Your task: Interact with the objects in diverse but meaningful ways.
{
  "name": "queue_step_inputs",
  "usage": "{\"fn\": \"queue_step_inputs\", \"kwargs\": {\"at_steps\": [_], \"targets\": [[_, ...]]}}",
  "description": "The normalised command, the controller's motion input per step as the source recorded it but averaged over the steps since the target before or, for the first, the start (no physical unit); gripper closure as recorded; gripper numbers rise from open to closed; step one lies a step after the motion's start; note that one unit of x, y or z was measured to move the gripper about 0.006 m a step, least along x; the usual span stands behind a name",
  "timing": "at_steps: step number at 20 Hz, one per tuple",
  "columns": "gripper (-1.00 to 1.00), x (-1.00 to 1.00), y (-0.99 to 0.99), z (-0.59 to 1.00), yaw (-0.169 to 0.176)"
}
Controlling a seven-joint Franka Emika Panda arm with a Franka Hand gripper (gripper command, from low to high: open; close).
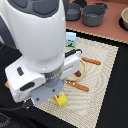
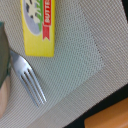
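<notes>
One white Panda arm (image 1: 40, 45) fills most of the exterior view, its bulky glossy housing bent low over a woven placemat (image 1: 102, 75) on a black tabletop (image 1: 117, 105). The wrist points straight down, with a grey flange plate showing beneath the white casing. The gripper itself is hidden under the arm's body in the exterior view and shows only a finger at the left edge of the wrist view, so whether the pincer is wide, narrow or holding anything cannot be told.

Just below the flange, near the mat's front edge, sits the yellow box (image 1: 61, 100), a small bright rectangular block. In the wrist view the box (image 2: 39, 27) lies flat on the mat's fine beige-grey weave, its glossy face carrying a red banner with white letters and a green-and-white picture. Close beside it rests a fork (image 2: 27, 80), metal tines dull silver and slightly curved.

Toward the exterior view's right, a knife (image 1: 77, 86) with an orange handle lies on the mat, near a brown sausage (image 1: 91, 61) that is smooth and rod-shaped. A small white carton (image 1: 70, 38) with green-blue sides stands upright behind the arm. Beyond the mat, two grey pots (image 1: 93, 14) sit on a reddish surface.
</notes>
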Motion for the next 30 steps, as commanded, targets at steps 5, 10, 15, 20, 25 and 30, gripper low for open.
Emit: {"fn": "queue_step_inputs", "kwargs": {"at_steps": [5,10,15,20,25,30], "targets": [[-1.00,-0.97,0.47,0.05,-0.004],[-1.00,-0.99,0.52,0.00,0.000],[-1.00,-1.00,0.48,0.00,0.000],[-1.00,-0.96,0.34,-0.10,-0.018],[-1.00,-0.86,0.12,-0.28,-0.075],[-1.00,-0.66,0.00,-0.32,-0.158]]}}
